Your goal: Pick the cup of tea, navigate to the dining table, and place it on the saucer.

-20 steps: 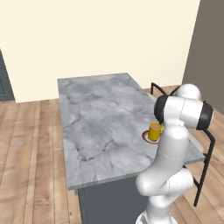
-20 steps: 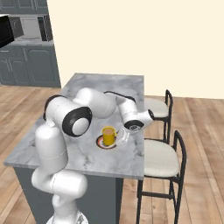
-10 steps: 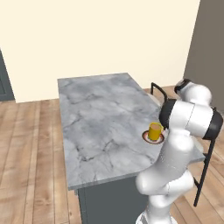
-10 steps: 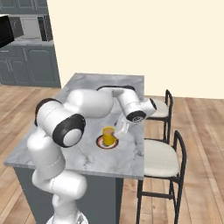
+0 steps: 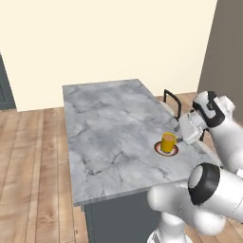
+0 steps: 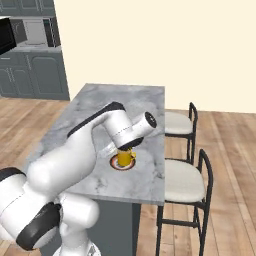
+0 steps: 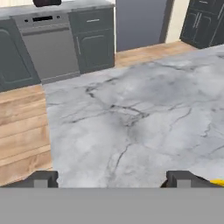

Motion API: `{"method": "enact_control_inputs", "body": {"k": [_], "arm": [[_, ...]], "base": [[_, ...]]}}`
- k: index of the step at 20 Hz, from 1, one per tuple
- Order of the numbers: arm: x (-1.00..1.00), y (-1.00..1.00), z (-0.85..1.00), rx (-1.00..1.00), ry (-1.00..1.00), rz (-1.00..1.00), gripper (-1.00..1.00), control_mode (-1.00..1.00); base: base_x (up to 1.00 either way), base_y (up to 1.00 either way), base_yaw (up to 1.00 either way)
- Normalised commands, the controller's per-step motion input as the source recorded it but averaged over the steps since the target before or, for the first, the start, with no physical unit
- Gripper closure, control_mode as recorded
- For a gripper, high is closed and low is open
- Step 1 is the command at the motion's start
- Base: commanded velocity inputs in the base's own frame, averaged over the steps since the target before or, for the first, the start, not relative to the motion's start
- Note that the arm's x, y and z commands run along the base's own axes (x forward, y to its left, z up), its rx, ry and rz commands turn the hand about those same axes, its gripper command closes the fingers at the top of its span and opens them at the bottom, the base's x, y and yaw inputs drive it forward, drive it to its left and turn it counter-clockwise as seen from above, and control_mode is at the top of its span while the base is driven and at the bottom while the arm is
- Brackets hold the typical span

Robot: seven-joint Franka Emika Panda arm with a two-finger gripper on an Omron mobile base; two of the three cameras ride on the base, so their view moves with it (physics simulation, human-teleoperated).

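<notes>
Home kitchen: marble dining table (image 6: 100, 115), stools (image 6: 182, 182), grey cabinets (image 6: 35, 75), microwave (image 6: 32, 31).

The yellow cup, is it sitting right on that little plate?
Touching. In the left base view the cup of tea stands upright on the saucer, whose rim rings its base.

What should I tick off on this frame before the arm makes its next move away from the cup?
1. Small yellow cylindrical mug of tea sits on the round reddish-brown-rimmed saucer: ok.
2. Mug upright, tea inside: ok in the left base view.
3. Saucer fully on the grey-white veined marble dining table, inside its near right edge: ok.
4. Claw open, fingertips wide apart in the hand view: ok.
5. Claw free of the mug: cannot tell; a yellow sliver sits beside one fingertip in the hand view.
6. Dark-framed chairs with pale seats close to the arm's side: they are clear of it in the right base view.
</notes>
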Motion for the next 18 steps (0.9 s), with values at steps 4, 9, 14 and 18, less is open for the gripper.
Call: {"method": "enact_control_inputs", "body": {"k": [4,9,14,18], "arm": [[-0.86,0.69,0.71,-0.23,0.00,-0.42,-1.00,-1.00],[-0.98,0.43,0.81,-0.18,0.00,-0.39,-1.00,-1.00],[-1.00,0.25,0.49,-0.06,0.00,-0.42,-1.00,-1.00],[-1.00,0.00,0.26,0.00,-0.02,-0.41,-1.00,-1.00]], "base": [[0.00,0.00,0.00],[0.00,0.00,0.00],[0.00,0.00,0.00],[0.00,0.00,0.00]]}}
